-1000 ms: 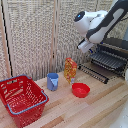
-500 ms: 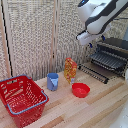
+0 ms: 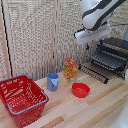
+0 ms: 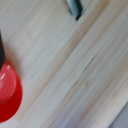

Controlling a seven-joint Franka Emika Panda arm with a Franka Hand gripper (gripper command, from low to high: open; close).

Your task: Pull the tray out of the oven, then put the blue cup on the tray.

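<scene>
The black and silver oven (image 3: 119,46) stands at the exterior view's right with its barred door (image 3: 93,71) dropped down. The tray (image 3: 108,60), a dark wire rack, sticks out of the oven's mouth above the door. The light-blue cup (image 3: 52,81) stands upright on the wooden table, to the left of the oven. My gripper (image 3: 94,45) hangs high above the table between cup and oven, open and holding nothing. The wrist view is blurred and shows two dark fingertips (image 4: 75,7), the red bowl and bare wood.
A red bowl (image 3: 80,90) (image 4: 9,93) lies on the table in front of the oven door. An orange-yellow packet (image 3: 70,70) stands right of the cup. A red basket (image 3: 22,100) sits at the front left. A slatted screen (image 3: 35,35) backs the table.
The arm has lifted away from the oven front and swung up and toward the exterior view's left. Cup, bowl, basket and tray have not moved.
</scene>
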